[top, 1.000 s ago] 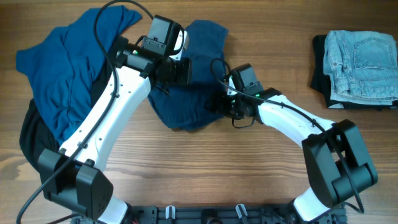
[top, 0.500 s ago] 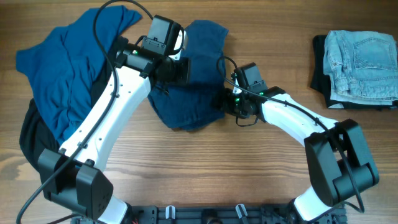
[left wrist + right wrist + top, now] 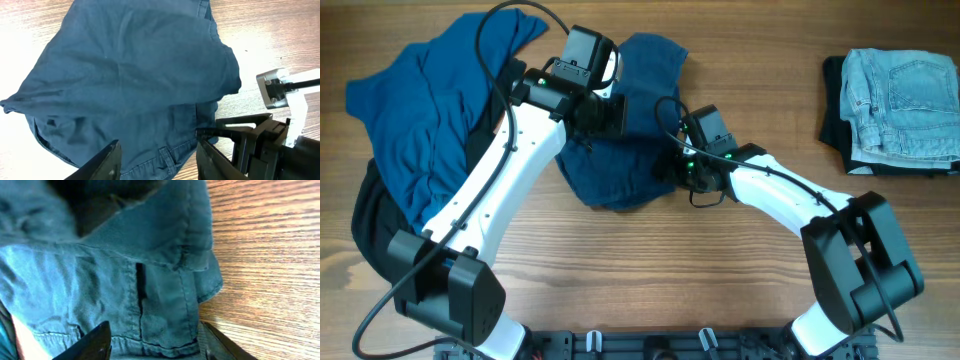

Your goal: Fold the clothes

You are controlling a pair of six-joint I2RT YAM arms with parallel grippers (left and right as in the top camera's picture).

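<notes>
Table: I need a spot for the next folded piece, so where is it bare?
The table is bare between the navy shorts and the folded denim stack, and in front between the left arm and right arm. Crowded: the left side under the blue top, and the centre over the shorts.

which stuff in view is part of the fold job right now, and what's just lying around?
In hand: navy shorts, left claw and right claw at them.
Lying about: blue top, black garment beneath it, light-wash denim on a black piece, far right.
</notes>
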